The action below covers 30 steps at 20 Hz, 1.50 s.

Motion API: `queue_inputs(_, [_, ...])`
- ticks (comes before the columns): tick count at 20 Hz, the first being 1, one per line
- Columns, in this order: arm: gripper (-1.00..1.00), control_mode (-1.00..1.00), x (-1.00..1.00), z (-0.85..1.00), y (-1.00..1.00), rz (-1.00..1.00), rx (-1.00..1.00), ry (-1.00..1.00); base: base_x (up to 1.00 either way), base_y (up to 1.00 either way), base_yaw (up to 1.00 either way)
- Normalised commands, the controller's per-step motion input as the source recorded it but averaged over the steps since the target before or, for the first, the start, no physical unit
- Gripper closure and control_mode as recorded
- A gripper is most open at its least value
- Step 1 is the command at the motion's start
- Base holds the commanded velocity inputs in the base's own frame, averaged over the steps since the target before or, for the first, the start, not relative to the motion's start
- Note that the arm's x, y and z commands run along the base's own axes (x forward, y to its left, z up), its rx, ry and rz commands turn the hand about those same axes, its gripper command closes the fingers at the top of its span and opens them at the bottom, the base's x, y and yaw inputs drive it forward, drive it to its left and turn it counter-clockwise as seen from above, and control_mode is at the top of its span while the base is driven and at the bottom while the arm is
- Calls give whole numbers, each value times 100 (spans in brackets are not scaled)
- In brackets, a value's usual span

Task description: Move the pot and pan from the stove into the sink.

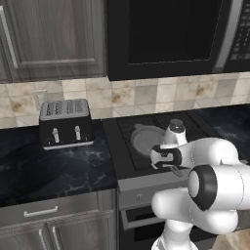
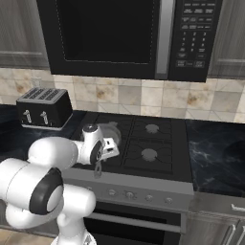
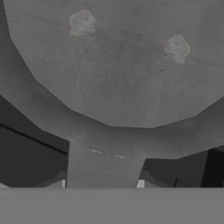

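Gripper — low over pan handle, jaw state cannot be told | pan — back-left burner of stove | toaster — counter, left.

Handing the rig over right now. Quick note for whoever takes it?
Hand: low over the pan, at the root of its handle; can't tell whether it grips.
Pan: sitting on the left side of the stove.
Done: hand brought to the pan.
Left: confirm the grip, carry the pan to the sink, then move the pot too.
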Motion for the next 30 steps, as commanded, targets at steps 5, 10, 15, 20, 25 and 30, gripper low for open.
queue_inputs(5, [100, -100, 14, 75, -1, 0, 10, 4, 0, 0, 0])
queue_inputs(10, [100, -100, 1, 80, -3, 0, 10, 7, 0, 0, 0])
queue_inputs(15, [100, -100, -32, 58, 0, 7, 1, 15, 0, 0, 0])
queue_inputs(20, [100, -100, -71, 43, 0, 10, 0, 9, 0, 0, 0])
queue_inputs(25, [100, -100, -93, 15, -7, 16, 1, -3, 0, 0, 0])
queue_inputs(30, [100, -100, -81, 5, -10, 16, 3, -12, 0, 0, 0])
